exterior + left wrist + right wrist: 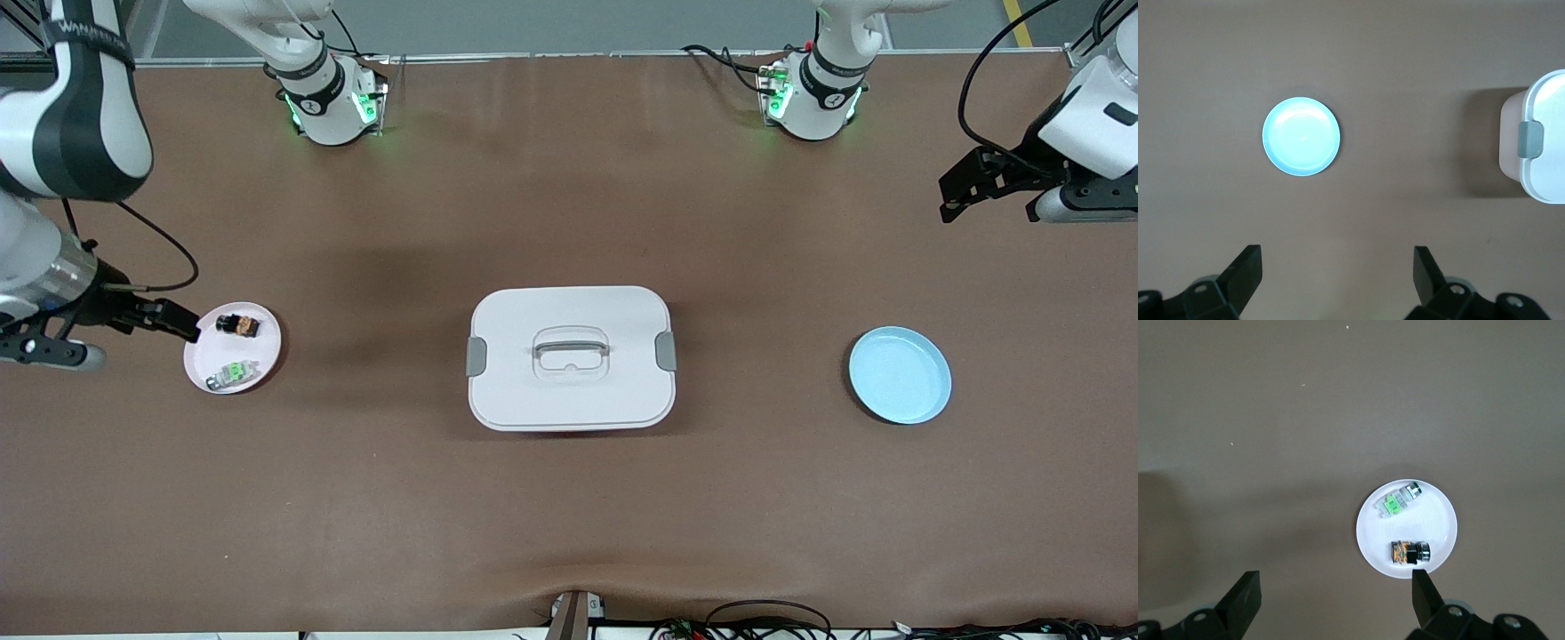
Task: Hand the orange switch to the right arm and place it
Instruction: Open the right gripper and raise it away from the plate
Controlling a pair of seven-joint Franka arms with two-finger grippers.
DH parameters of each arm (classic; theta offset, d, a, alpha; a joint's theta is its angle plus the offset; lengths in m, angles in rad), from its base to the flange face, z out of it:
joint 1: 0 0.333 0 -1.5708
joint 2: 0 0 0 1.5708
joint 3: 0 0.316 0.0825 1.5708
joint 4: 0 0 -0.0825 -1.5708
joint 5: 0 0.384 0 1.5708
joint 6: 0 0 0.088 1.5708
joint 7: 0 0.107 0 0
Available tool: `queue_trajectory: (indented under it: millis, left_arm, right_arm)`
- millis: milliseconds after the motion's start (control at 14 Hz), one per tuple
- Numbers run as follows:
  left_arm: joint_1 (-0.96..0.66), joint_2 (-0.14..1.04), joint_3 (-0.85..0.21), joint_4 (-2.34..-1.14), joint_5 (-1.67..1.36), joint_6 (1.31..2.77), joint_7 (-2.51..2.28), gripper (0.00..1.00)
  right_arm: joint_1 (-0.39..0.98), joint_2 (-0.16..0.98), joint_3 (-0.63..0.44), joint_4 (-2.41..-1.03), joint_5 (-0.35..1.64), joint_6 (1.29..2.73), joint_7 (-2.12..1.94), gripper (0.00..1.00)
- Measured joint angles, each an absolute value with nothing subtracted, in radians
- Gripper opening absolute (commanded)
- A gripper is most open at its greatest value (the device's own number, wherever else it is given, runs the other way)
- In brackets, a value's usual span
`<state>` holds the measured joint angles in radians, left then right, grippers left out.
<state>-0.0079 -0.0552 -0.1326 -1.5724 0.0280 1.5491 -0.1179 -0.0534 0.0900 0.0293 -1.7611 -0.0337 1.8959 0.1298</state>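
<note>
A big brown table [569, 516] is holding everything. Two white robot arms are reaching out over it from their bases along one edge.

The right arm [71, 133] is hanging over its own end of the table. The left arm [1098, 116] is hanging over its end, well apart from the other one.

A white box [569, 391] with a grey handle and two grey clips is sitting in the middle of the table, between the two plates. Its lid is sitting shut on top.

A light blue plate [900, 375] is lying toward the left arm's end of the table. Nothing is lying in it.

A white plate [258, 356] is lying toward the right arm's end of the table. Two little parts are resting in it.

The left gripper [1338, 270] is floating up high over bare table near the blue plate. Its jaws are spread wide and gripping nothing.

The right gripper [1336, 597] is floating over the table just beside the white plate. Its jaws are spread wide too, with nothing between them.

The green-and-white part [235, 373] is lying in the white plate, nearer to the front camera.

The orange switch [238, 325] is lying in the same plate, farther from the front camera. Nothing is touching it.
</note>
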Motion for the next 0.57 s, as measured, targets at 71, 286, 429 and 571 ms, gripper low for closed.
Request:
queue_trajectory:
  millis: [71,286,429,571]
  left_arm:
    - [-0.008,-0.055,-0.133,-1.572,0.028,1.549,-0.118,1.0]
    - [-0.008,-0.055,-0.133,-1.572,0.028,1.55,-0.118,1.0]
    - [-0.008,-0.055,-0.133,-1.572,0.028,1.55,-0.118,1.0]
    - [-0.008,-0.055,-0.133,-1.572,0.028,1.55,-0.118,1.0]
  right_arm:
    - [-0.054,0.066,0.028,-1.761,-0.034,1.874,0.13,1.0]
    - [-0.054,-0.003,0.026,-1.76,-0.034,1.827,0.112,1.0]
    - [-0.055,-0.042,0.023,-1.76,-0.035,1.816,0.041,1.0]
    - [-0.059,-0.067,0.015,-1.76,-0.034,1.797,-0.006,1.0]
